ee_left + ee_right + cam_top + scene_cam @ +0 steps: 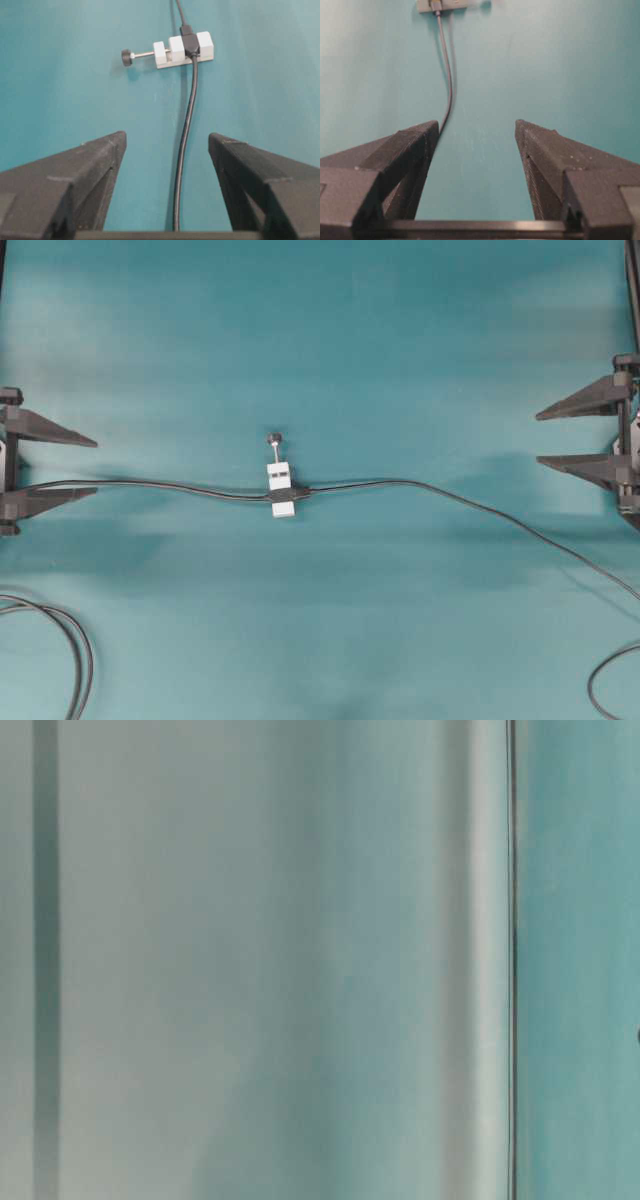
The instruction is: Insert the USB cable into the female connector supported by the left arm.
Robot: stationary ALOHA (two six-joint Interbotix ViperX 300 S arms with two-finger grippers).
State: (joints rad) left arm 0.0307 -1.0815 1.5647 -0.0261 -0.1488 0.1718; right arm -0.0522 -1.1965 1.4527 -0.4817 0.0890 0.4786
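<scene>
We see small white rectangular female connector block (pixel 282 489) mid teal bench (pixel 330 330), thin dark cables leaving both sides. Which is USB cable, we cannot tell. Left gripper (pixel 95 467) at left edge, right gripper (pixel 538 438) at right edge: jaws spread, empty, well apart from block.

The table-level view is a blur of pale grey and teal bands. In the right wrist view, the small white rectangular connector block (pixel 442 5) is cut off by the top edge.
</scene>
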